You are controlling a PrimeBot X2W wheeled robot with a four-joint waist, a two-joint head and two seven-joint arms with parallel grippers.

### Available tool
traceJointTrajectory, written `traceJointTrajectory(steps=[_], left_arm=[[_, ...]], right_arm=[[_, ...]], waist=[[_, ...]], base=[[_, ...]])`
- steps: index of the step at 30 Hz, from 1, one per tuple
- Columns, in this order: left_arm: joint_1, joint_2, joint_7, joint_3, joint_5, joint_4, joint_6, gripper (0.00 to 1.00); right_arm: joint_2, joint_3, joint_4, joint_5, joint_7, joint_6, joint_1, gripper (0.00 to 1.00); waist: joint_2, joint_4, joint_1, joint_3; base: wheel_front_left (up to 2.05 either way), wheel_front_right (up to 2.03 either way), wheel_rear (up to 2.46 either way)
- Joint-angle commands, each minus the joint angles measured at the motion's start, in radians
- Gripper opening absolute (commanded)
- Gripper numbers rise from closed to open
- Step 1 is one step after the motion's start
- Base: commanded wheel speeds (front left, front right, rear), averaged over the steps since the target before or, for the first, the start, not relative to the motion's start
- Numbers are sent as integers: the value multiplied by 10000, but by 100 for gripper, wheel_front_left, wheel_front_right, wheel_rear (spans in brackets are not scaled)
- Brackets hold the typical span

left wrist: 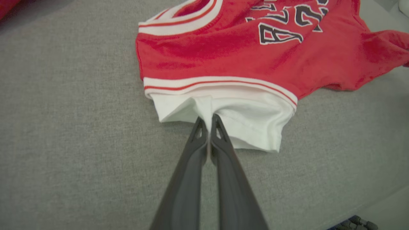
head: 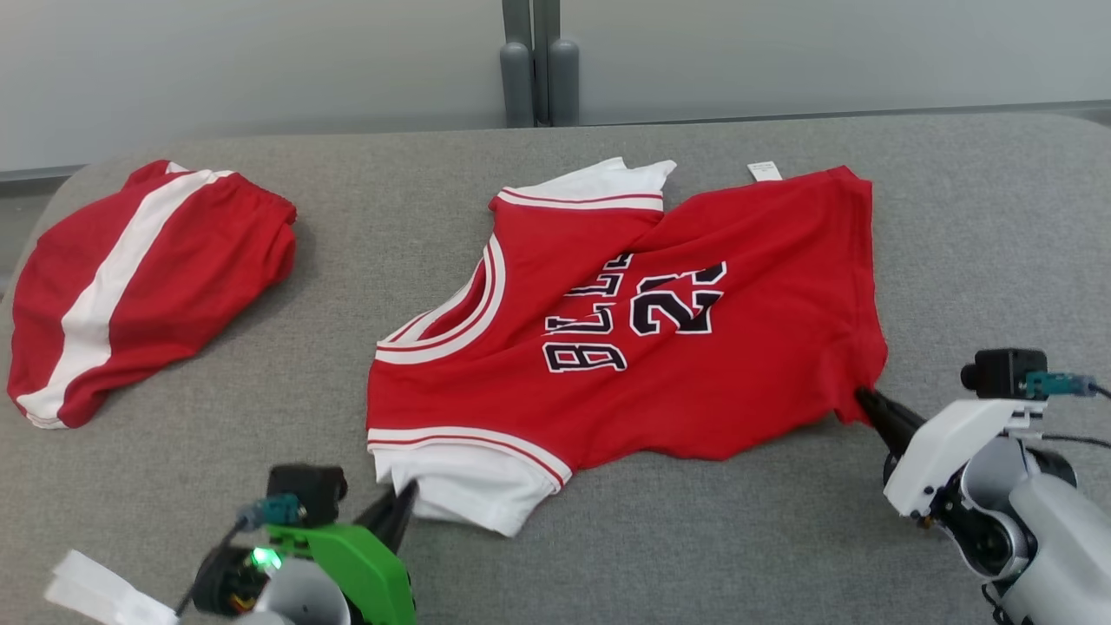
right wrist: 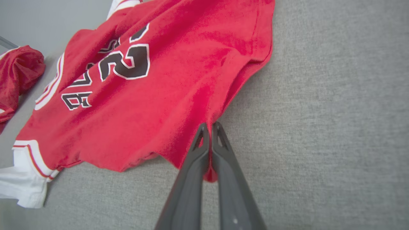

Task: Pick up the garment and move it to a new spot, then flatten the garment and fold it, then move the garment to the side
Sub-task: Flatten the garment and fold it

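Observation:
A red jersey (head: pixel 642 321) with white sleeves and dark lettering lies spread on the grey table (head: pixel 955 226), neckline toward the left, slightly wrinkled. My left gripper (head: pixel 406 496) is shut on the near white sleeve (left wrist: pixel 243 118); its tips (left wrist: pixel 209 119) pinch the cloth at the sleeve's edge. My right gripper (head: pixel 864 398) is shut on the jersey's near hem corner (right wrist: pixel 204 140), and a small fold of red cloth (right wrist: pixel 209 174) shows between its fingers (right wrist: pixel 195 150). The far white sleeve (head: pixel 608 184) lies flat at the back.
Red shorts with a white stripe (head: pixel 139 286) lie bunched at the table's left end. A grey wall and two posts (head: pixel 538 78) stand behind the table. Bare grey surface stretches to the right of the jersey and along the front edge.

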Motion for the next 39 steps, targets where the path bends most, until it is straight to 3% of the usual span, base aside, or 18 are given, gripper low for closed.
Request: traceJointTrajectory(steps=[1,8,14,17,22,30,34,39], left_arm=[[-519,149,-233,196,158,-206,-76,0],[-3861,470,-891,897,932,-270,-996,0],[-7973,370,-701,919,1675,1319,-2009,0],[-9880,248,-733,810,2019,2372,-2310,0],[-12729,-76,-1142,818,2260,4099,-2529,0],[-15907,-439,-1781,785,2265,6134,-2607,0],[-16883,-579,-2080,709,2095,6882,-2614,0],[-16868,-919,-2436,15,1752,7462,-2622,0]], right_arm=[[-196,123,-283,71,-162,2,-330,0],[-1134,711,-1792,613,-733,0,-2417,0],[-1769,1099,-2105,1076,-521,0,-5349,0],[-1815,1314,-1829,1225,-664,0,-6718,0],[-1928,1767,-1004,1487,-790,0,-8999,0],[-1995,2483,72,1863,-1420,0,-11823,0],[-2003,2996,363,2098,-1722,0,-12654,0],[-2119,3776,610,2499,-1879,0,-12724,0]], waist=[[0,-48,0,252],[0,-177,0,1819],[0,-298,0,3267],[0,-357,0,3748],[0,-398,0,4243],[0,-388,0,4403],[0,-392,0,4295],[0,-252,0,4024]], base=[[0,0,0],[0,0,0],[0,0,0],[0,0,0],[0,0,0],[0,0,0],[0,0,0],[0,0,0]])
